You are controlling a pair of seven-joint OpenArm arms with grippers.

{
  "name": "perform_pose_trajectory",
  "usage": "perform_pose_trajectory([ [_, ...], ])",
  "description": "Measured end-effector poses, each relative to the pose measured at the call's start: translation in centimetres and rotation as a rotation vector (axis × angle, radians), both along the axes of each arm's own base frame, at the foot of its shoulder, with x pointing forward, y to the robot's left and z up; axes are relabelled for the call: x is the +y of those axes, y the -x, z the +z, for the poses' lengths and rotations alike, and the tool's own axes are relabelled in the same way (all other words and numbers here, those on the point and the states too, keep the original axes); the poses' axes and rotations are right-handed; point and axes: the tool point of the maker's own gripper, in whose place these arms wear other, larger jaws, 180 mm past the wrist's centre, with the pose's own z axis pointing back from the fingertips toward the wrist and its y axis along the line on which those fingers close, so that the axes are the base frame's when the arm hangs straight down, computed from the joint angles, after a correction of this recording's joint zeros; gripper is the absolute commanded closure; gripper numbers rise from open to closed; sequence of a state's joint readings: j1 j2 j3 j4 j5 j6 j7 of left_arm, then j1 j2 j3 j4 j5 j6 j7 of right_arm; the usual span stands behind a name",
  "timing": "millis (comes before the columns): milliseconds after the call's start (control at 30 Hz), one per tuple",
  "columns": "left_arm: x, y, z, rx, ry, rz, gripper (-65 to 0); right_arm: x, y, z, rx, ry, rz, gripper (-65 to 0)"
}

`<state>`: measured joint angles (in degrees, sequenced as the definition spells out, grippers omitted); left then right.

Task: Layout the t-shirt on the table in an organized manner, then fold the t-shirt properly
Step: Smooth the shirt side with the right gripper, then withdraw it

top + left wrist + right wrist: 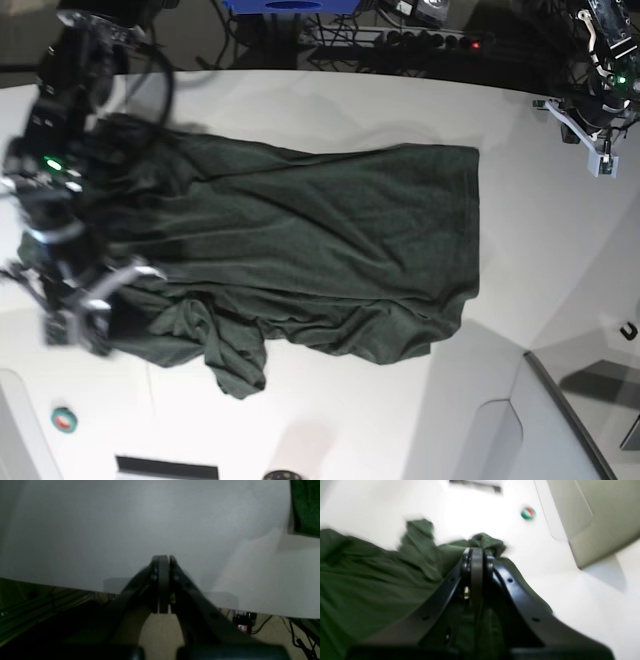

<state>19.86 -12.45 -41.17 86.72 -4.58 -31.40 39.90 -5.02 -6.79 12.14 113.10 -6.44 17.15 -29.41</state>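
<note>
Pinching a bunched fold of the shirt (382,580), the right gripper (477,551) sits at center of the right wrist view, jaws pressed together on cloth that pokes out past the tips. You're laying out, not folding yet, as I read it. Pull that pinched edge outward and low over the table (570,605), slow, so the fabric slides flat instead of lifting and dragging the rest. Keep tension even; cotton this soft will crease wherever it piles.

Base view: right arm is blurred at left of frame, over the shirt's (320,240) left end. That end is crumpled, with one flap hanging down at lower left, likely a sleeve. Right half lies fairly flat, straight edge at right, wavy hem along the bottom. Fabric is matte dark green, wrinkly, no print. Table (520,250) is glossy white, bright glare, so cloth should slide easily. Small green-red round thing (64,419) sits at lower left, clear of the shirt.

Left gripper (163,557) is pressed together on nothing, at center of the left wrist view, over bare table (125,530) near its edge. Shirt corner (306,505) shows only at upper right there. Base view has that arm at far upper right, well apart from the shirt.
</note>
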Motion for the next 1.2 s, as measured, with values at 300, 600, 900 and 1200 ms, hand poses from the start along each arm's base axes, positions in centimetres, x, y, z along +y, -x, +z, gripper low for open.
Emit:
perform_pose_trajectory([
  [300, 0.0, 1.4, -1.8, 0.049, 0.034, 0.027, 0.0, 16.3, -1.8, -3.1, 0.107, -0.031, 0.415, -43.8],
  [600, -0.1, 1.4, -1.8, 0.046, 0.037, 0.028, 0.0, 0.9, 0.1, -3.9, 0.212, 0.005, 0.025, -38.1],
  [900, -1.8, 1.3, -2.2, 0.047, 0.079, -0.028, 0.0, -17.8, 9.2, -13.0, 0.379, -0.601, -0.525, -43.4],
  [1200, -4.5, 1.7, -2.9, 0.047, 0.145, -0.085, -13.0, -20.5, 12.7, -21.0, 0.451, -1.055, -0.638, -43.2],
])
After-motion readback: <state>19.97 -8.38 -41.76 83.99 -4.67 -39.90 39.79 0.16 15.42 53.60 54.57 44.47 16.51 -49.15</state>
